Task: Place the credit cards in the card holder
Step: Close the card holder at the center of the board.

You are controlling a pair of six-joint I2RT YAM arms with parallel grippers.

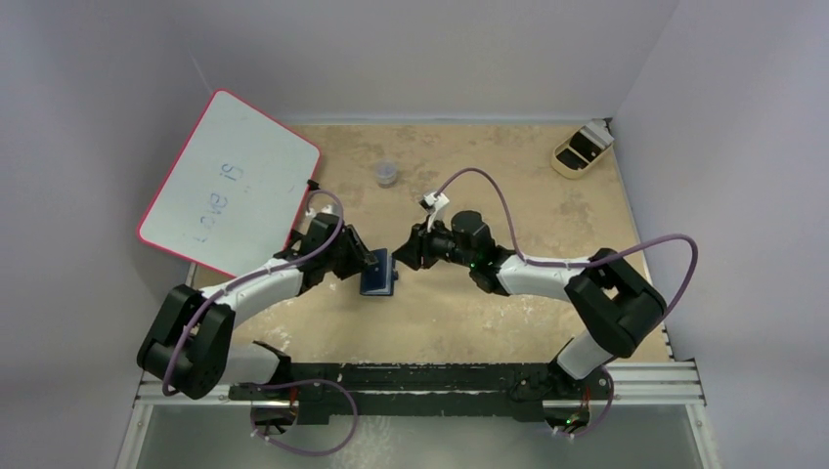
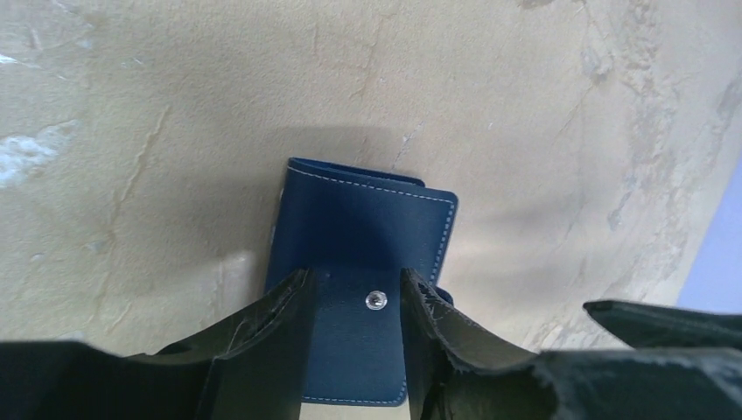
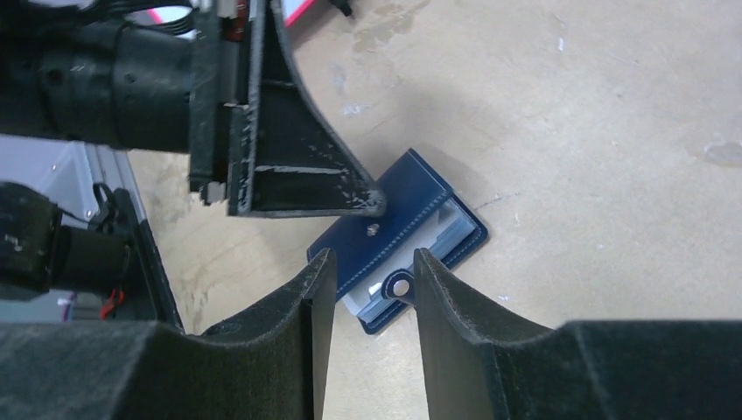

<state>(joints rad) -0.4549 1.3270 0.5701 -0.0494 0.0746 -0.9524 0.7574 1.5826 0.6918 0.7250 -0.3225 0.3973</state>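
Observation:
The navy card holder (image 1: 378,277) lies on the tan table between both grippers. In the left wrist view the card holder (image 2: 363,223) lies flat, cover up, and my left gripper (image 2: 354,284) is open, its fingers either side of the cover's snap stud (image 2: 375,300). In the right wrist view the card holder (image 3: 394,219) gapes along one side. There a pale grey-white credit card edge (image 3: 360,295) and blue-grey pockets (image 3: 442,229) show. Its snap tab (image 3: 402,286) sticks out between the fingers of my open right gripper (image 3: 374,262). The left gripper's fingertip (image 3: 374,206) rests on the cover.
A pink-edged whiteboard (image 1: 230,181) leans at the back left. A small clear cup (image 1: 387,174) stands behind the grippers. A tan oval tray (image 1: 584,149) sits in the far right corner. The arms' metal rail (image 1: 420,386) runs along the near edge.

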